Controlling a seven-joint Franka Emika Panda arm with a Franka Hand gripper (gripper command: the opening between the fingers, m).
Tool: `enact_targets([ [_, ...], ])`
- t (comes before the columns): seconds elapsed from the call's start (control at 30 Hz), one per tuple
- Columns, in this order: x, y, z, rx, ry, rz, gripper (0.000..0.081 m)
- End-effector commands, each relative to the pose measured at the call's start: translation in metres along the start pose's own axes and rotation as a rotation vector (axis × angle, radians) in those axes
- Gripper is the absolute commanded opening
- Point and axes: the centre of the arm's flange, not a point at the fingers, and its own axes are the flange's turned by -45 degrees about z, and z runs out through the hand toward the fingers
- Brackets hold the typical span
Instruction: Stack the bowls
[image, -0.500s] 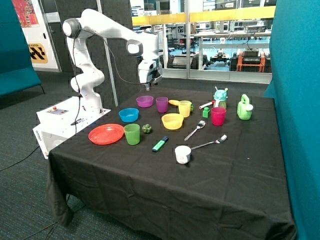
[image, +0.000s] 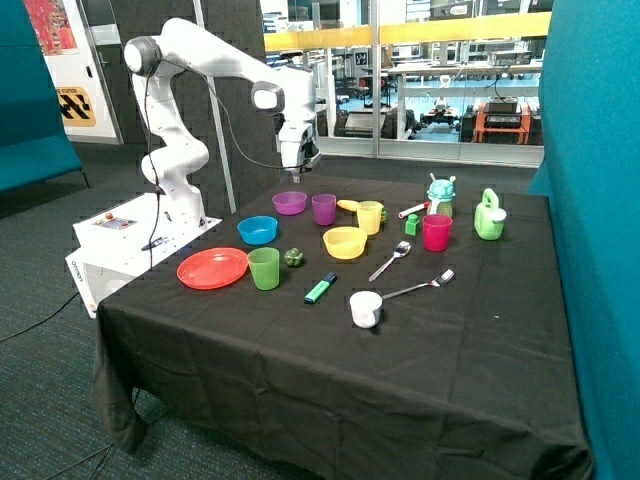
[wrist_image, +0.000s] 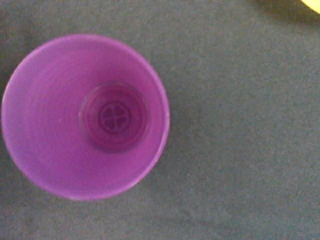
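Purple plastic is filling the wrist camera: a round vessel (wrist_image: 85, 116) seen straight down its mouth, sitting upright on the black cloth, with a sliver of yellow at one corner of that view. From where I am standing, the three bowls are all lying apart on the black-draped table (image: 470, 350), none nested yet, so the stacking is looking entirely undone. The purple bowl (image: 289, 202) is sitting at the far edge of the table, the purple cup (image: 323, 208) just beside it; the blue bowl (image: 257, 229) is resting nearer the red-orange plate (image: 212, 267), and the yellow bowl (image: 345, 241) is sitting further toward the middle, near the yellow cup (image: 370, 216). The gripper (image: 298, 166) is hanging well above the cloth, more or less over the purple bowl and the purple cup, pointing straight down. Whether its fingers are parted or closed I cannot tell, and it is holding nothing that I can see. What the coming move is turning on, I judge, is that the purple piece lies directly beneath the hand, its open mouth facing up, so a straight descent onto a rim would seem the natural approach. The green cup (image: 264, 268) and the spoons are lying clear of that path.
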Motion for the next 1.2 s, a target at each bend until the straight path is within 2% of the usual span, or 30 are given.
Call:
enact_targets([
  [0.0,-0.011,-0.007,0.005,0.0000,0.0077,-0.063,0.0229],
  [0.27,-0.029,-0.008,0.011,0.0000,0.0077,-0.059,0.0232],
  [0.63,-0.064,-0.003,0.028,0.0001,0.0077,-0.056,0.0244],
  [1.17,-0.098,0.003,0.037,0.0000,0.0077,-0.077,0.0257],
])
